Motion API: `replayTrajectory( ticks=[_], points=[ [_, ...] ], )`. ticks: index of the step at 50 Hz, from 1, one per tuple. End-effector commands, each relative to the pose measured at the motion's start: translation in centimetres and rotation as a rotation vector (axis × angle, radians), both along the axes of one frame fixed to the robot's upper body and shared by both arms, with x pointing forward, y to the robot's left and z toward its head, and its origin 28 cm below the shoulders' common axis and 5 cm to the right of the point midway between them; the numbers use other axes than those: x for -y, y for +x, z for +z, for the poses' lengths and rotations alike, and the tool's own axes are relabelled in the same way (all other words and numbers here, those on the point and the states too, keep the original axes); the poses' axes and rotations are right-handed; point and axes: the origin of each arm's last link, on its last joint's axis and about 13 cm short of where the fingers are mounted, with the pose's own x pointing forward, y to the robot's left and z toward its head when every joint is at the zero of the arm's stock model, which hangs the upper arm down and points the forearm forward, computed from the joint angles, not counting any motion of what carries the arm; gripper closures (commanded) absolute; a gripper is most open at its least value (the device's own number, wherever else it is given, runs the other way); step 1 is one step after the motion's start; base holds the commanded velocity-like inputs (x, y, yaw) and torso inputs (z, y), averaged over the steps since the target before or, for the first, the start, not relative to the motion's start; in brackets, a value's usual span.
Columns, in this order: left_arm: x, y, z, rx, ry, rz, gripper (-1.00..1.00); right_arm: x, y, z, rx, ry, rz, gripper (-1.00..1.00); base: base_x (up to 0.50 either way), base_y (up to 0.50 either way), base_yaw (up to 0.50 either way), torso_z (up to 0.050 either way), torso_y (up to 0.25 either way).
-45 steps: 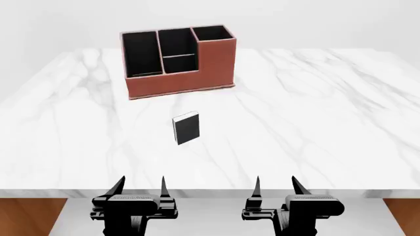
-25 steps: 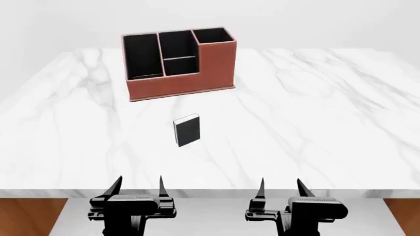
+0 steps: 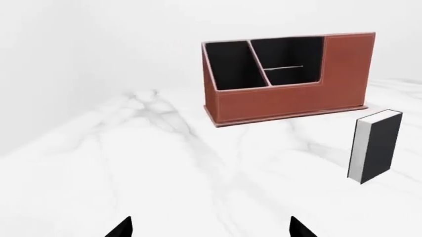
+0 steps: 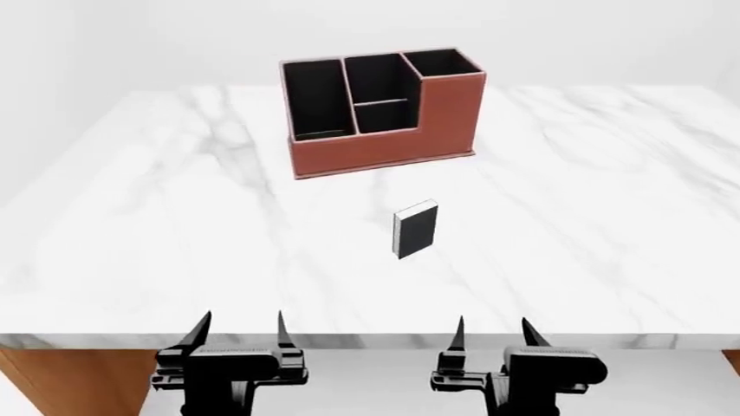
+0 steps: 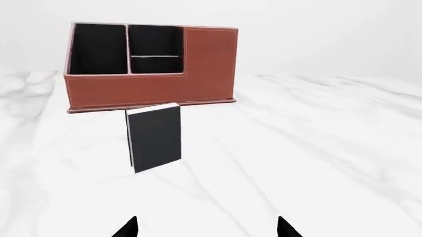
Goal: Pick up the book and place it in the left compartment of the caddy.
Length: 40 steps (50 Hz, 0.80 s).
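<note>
The book (image 4: 415, 230) stands upright on the marble table (image 4: 601, 217), in front of the caddy (image 4: 382, 113) and well apart from it. The left compartment (image 4: 314, 100) holds nothing. Left gripper (image 4: 239, 329) and right gripper (image 4: 495, 334) hover at the table's near edge, jaws spread, gripping nothing.

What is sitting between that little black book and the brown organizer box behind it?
Nothing. In the head view, only bare marble table lies between the book and the caddy. The right wrist view shows the same gap, empty.
</note>
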Motion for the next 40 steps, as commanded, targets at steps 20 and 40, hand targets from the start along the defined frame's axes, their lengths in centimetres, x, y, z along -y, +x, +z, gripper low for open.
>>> replayTrajectory(
  ticks=[20, 40],
  points=[
    [-0.2, 1.6, 4.6, 0.014, 0.008, 0.072, -1.0, 0.3, 0.8, 4.7, 0.023, -0.012, 0.039, -1.0, 0.0, 0.32, 0.0, 0.0, 0.0],
    [-1.5, 5.1, 13.6, 0.137, 0.001, 0.12, -1.0, 1.1, 3.1, 15.5, 0.081, -0.088, 0.112, -1.0, 0.23, 0.0, 0.0, 0.0, 0.0]
  ],
)
